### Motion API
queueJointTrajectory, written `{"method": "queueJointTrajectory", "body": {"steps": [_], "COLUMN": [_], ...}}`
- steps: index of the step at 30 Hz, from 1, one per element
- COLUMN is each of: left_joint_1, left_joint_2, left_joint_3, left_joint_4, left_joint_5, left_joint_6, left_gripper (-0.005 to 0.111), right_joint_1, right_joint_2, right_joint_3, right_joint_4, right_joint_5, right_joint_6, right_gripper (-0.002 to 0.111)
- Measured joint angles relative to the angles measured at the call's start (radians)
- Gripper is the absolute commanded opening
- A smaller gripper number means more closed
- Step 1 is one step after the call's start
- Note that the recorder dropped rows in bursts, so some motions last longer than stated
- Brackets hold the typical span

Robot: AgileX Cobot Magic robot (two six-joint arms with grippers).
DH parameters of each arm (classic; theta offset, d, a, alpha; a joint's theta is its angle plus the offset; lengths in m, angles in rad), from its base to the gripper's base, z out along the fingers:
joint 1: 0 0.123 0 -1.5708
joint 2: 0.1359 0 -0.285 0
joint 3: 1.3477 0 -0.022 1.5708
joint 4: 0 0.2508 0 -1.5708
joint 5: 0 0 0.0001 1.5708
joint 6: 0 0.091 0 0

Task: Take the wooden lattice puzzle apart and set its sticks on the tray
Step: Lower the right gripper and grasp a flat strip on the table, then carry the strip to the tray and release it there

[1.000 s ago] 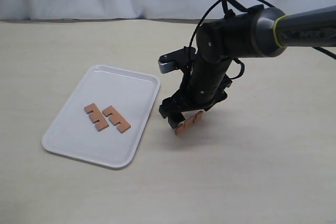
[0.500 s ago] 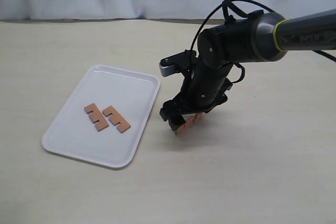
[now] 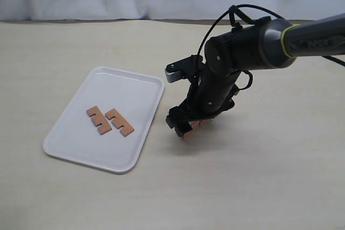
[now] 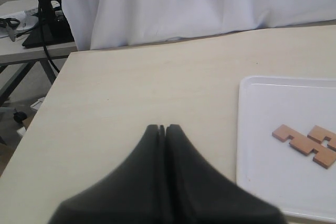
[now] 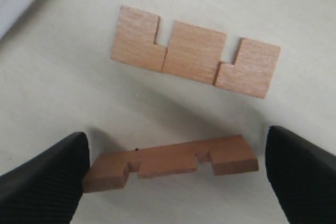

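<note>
R gripper spread astride 1 stick; 2 sticks on tray

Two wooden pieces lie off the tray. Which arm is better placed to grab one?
Right. The right tool is open astride one stick on the table, another stick close by. The left tool is shut, beside the tray.

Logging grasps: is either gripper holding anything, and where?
Nothing held. The right gripper straddles one stick lengthwise, one finger at its end, the other apart; the left gripper is shut, empty.
</note>
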Motion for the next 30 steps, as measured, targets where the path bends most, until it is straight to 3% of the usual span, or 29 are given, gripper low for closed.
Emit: {"method": "queueJointTrajectory", "body": {"steps": [6, 8, 14, 15, 26, 30], "left_joint_1": [0.000, 0.000, 0.000, 0.000, 0.000, 0.000], "left_joint_2": [0.000, 0.000, 0.000, 0.000, 0.000, 0.000], "left_joint_3": [0.000, 0.000, 0.000, 0.000, 0.000, 0.000], "left_joint_4": [0.000, 0.000, 0.000, 0.000, 0.000, 0.000], "left_joint_5": [0.000, 0.000, 0.000, 0.000, 0.000, 0.000], "left_joint_6": [0.000, 0.000, 0.000, 0.000, 0.000, 0.000], "left_gripper": [0.000, 0.000, 0.000, 0.000, 0.000, 0.000], "right_joint_1": [0.000, 0.000, 0.000, 0.000, 0.000, 0.000], "right_joint_2": [0.000, 0.000, 0.000, 0.000, -0.029, -0.064], "right_joint_3": [0.015, 0.028, 0.032, 0.032, 0.032, 0.032], "right_joint_4": [-0.004, -0.004, -0.011, -0.011, -0.009, 0.080], "right_joint_5": [-0.011, -0.022, -0.022, -0.022, -0.015, -0.035], "right_joint_6": [0.000, 0.000, 0.000, 0.000, 0.000, -0.010], "right_gripper": [0.082, 0.068, 0.007, 0.005, 0.005, 0.005]}}
